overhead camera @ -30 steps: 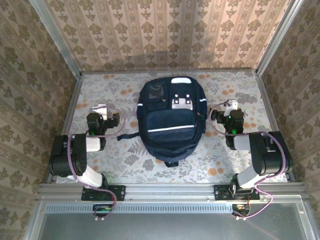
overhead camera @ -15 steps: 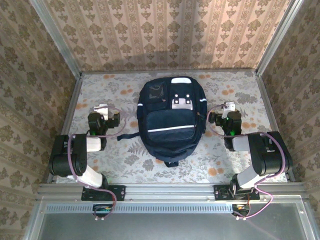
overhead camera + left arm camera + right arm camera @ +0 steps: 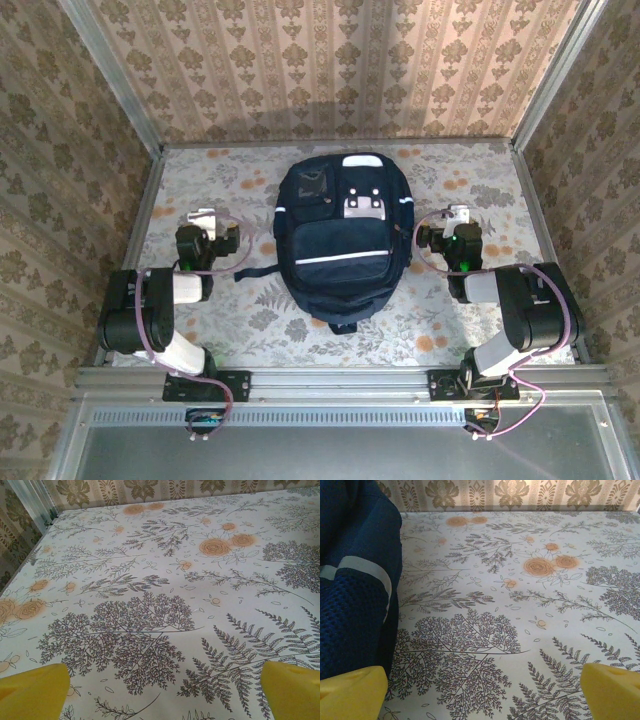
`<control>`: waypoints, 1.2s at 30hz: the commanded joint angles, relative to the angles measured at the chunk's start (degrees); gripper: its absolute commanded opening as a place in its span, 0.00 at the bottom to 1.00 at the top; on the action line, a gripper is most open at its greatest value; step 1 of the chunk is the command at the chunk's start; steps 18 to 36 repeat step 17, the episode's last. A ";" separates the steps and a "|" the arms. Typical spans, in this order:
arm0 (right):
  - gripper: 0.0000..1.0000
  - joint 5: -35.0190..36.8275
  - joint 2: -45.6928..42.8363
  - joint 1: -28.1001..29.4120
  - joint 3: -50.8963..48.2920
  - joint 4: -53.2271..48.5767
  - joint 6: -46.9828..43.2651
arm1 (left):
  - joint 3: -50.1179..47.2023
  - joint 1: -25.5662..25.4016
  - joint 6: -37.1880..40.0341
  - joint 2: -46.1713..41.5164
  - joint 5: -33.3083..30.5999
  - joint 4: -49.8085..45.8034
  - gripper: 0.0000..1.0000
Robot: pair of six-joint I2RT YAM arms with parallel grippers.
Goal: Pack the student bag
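The student bag (image 3: 340, 240), dark navy with white stripe trims and a grey-white buckle patch, lies flat in the middle of the table, its top toward the back wall. My left gripper (image 3: 204, 216) rests to its left, open, yellow fingertips (image 3: 32, 692) spread wide over bare cloth. On the bag's right side sits my right gripper (image 3: 460, 213), also open with nothing between its pads (image 3: 612, 690). In the right wrist view the bag's side (image 3: 355, 590), with a white stripe and mesh pocket, lies just left of the gripper.
A floral tablecloth (image 3: 230, 310) covers the table. Patterned walls enclose the left, back and right sides; a metal rail (image 3: 340, 380) runs along the near edge. A dark strap (image 3: 255, 272) sticks out from the bag toward the left arm.
The right gripper has shifted slightly left toward the bag over the last second. The left arm and the bag look unchanged.
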 commanded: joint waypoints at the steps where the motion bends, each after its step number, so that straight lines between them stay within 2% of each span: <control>1: 1.00 1.38 -0.88 0.22 -0.27 1.34 -0.73 | 0.26 -0.09 0.92 -0.35 -0.25 0.29 1.00; 36: 1.00 1.42 -0.86 0.22 -0.27 1.32 -0.68 | 0.40 0.97 0.46 -0.34 1.73 0.07 1.00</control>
